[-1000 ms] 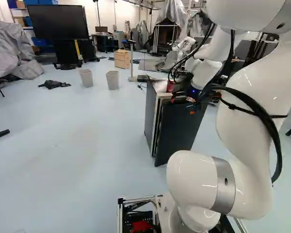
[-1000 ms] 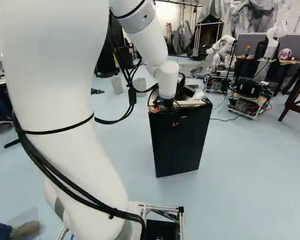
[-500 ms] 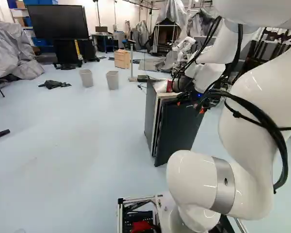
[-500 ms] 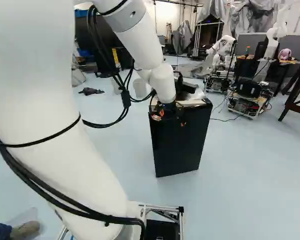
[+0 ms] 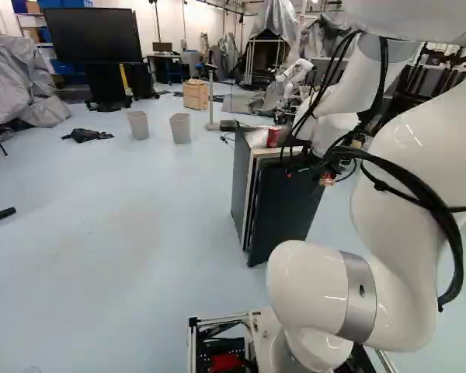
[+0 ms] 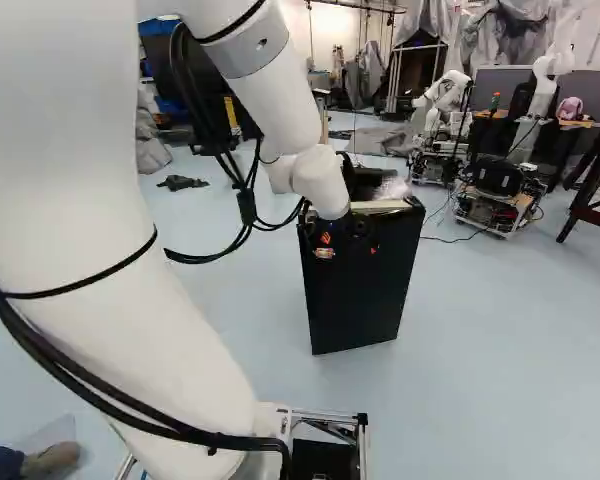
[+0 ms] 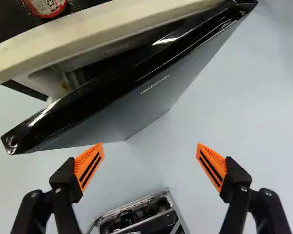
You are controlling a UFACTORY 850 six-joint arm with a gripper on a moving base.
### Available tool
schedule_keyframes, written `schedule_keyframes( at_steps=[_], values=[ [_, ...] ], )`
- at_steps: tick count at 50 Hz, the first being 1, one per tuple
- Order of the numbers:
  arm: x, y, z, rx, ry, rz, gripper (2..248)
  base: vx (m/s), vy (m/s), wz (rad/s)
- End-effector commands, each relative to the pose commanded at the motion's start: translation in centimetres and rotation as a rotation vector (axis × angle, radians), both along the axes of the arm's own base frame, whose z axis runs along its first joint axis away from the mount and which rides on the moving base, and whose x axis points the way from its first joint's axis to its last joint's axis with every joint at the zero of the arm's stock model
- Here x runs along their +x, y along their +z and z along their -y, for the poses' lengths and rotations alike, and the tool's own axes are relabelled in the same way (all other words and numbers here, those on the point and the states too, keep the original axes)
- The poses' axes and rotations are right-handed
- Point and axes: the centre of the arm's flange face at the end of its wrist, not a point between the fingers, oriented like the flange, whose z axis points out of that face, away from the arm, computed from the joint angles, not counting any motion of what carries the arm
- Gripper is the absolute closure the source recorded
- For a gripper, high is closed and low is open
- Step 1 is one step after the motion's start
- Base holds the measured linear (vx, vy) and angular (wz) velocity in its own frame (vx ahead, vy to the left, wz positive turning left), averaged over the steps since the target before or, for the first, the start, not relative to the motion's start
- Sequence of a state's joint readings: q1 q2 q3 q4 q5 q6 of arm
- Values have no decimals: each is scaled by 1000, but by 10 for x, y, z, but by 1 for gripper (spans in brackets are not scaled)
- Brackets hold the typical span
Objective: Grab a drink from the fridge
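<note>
The gripper (image 5: 306, 178) is in front of the upper part of the black fridge door (image 5: 283, 214) in the left base view. In the wrist view the gripper (image 7: 150, 151) stands open, nothing between its orange-padded fingers. Ahead of them lies the top edge of the fridge door (image 7: 132, 80), ajar, with a dark gap between it and the pale-edged cabinet (image 7: 102, 24). A red can (image 7: 46, 6) stands on the fridge top, behind that edge; the same can (image 5: 273, 136) shows in the left base view. The fridge's inside is mostly hidden; no drink can be made out there.
Clear plastic wrap (image 6: 391, 188) and black items lie on the fridge top. Two bins (image 5: 180, 128) and a wooden box (image 5: 195, 94) stand farther back. Another robot (image 6: 445, 105) stands beyond the fridge. A person's shoe (image 6: 52, 458) is near the base in the right base view.
The gripper has moved a little right and down in the left base view, baring more of the red can. The upper arm has swung left in the right base view. Base and fridge door look unmoved.
</note>
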State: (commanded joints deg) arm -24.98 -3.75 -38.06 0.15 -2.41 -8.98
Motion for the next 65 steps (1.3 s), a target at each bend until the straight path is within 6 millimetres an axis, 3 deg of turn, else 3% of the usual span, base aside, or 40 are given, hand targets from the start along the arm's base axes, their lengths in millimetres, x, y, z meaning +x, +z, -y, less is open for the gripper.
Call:
schedule_keyframes(
  at_steps=[37, 50, 65],
  values=[
    [29, -35, 8, -190, 331, 27, 3, 0, 0, 0],
    [35, -50, 10, -184, 354, 7, 3, 0, 0, 0],
    [38, -53, 10, -181, 357, 3, 3, 0, 0, 0]
  ],
)
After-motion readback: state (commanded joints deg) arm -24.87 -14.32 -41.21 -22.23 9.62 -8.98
